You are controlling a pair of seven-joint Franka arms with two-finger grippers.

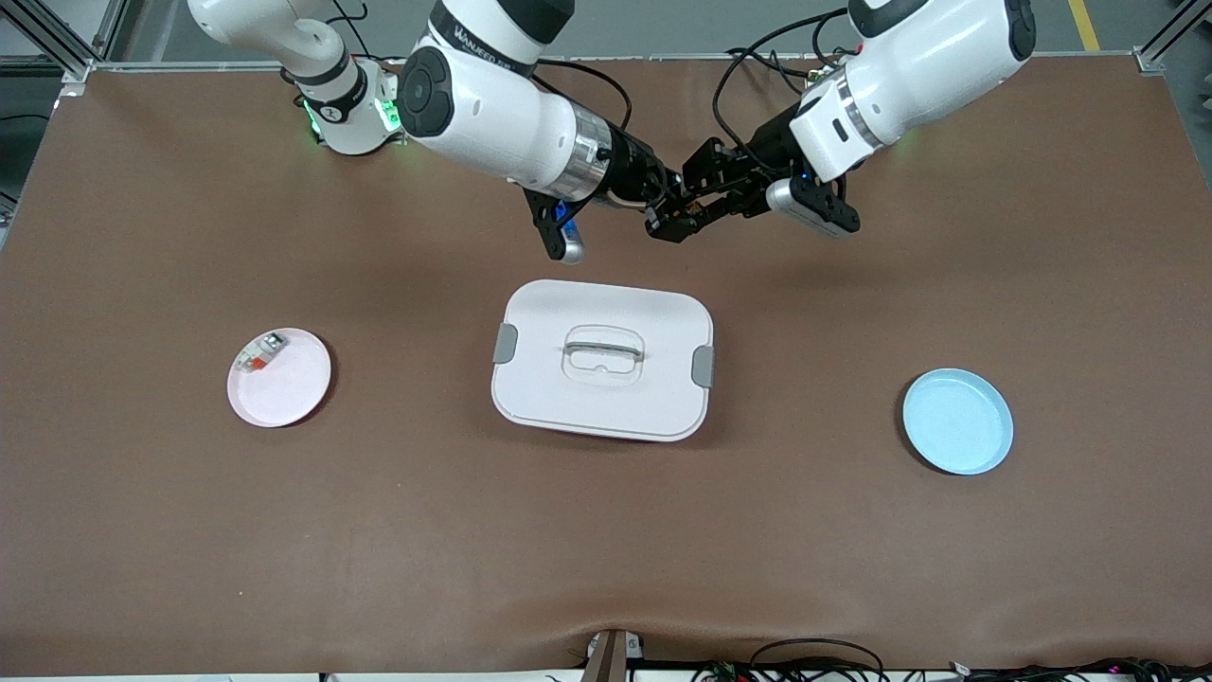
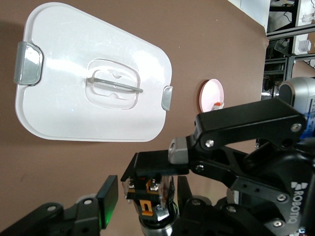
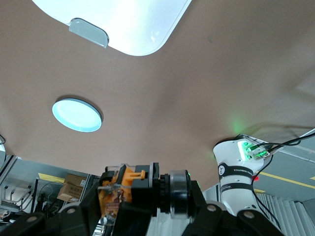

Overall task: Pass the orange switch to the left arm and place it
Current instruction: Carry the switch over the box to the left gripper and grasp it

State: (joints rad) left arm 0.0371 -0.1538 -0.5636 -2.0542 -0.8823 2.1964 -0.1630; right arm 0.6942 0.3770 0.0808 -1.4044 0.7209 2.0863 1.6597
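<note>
The orange switch [image 2: 150, 196] is a small black and orange block, held up in the air over bare table, farther from the front camera than the box [image 1: 602, 360]. My right gripper [image 1: 663, 210] is shut on it; in the right wrist view the switch [image 3: 120, 189] sits clamped between the gripper's [image 3: 115, 204] black fingers. My left gripper [image 1: 703, 197] meets it tip to tip. In the left wrist view the left gripper [image 2: 146, 204] is open, its fingers [image 2: 106, 209] standing on either side of the switch with a gap. The white box lies closed, with grey latches.
A pink plate [image 1: 279, 377] toward the right arm's end holds a small white piece with a red-orange end [image 1: 260, 352]. A light blue plate [image 1: 957, 421] lies toward the left arm's end. The brown table [image 1: 606, 568] spreads around them.
</note>
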